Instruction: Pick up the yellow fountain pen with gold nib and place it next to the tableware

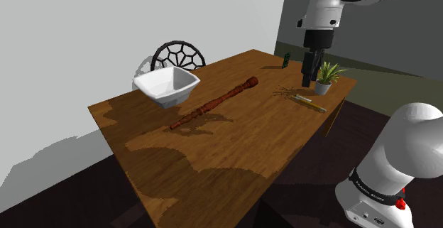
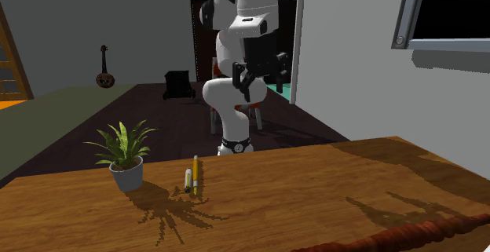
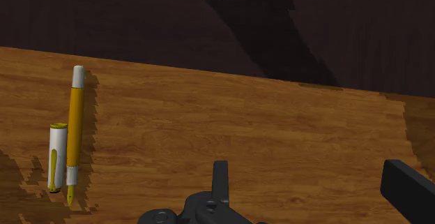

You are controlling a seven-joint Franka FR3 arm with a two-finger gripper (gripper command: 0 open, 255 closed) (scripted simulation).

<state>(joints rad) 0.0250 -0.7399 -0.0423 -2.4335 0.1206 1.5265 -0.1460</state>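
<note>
- Tabletop of brown wood grain [image 1: 234, 148] is carrying everything. I am judging the task to be at its approach step, with nothing picked up yet.
- White square bowl [image 1: 167, 86], the tableware, is sitting towards the shoulder view's left, well apart from my hand.
- Long reddish-brown recorder [image 1: 213, 104] is lying diagonally across the middle, between the bowl and my end of the table.
- Small green potted plant in a grey pot [image 1: 325, 77] is standing by the table edge, just beside where I am hanging.
- All-black two-finger gripper [image 1: 308, 82] is hovering above the wood, its fingers spread wide and grasping nothing.
- Slim yellow fountain pen with a gold nib [image 3: 74, 135] is lying flat near the plant, off to one side of my fingers rather than between them. I am thinking the next move calls for shifting sideways over its barrel, turning my jaws across it and descending.
- Short white cap with a yellow clip [image 3: 56, 156] is lying just beside the pen's nib end, so I am expecting to need care to close on the barrel alone.
</note>
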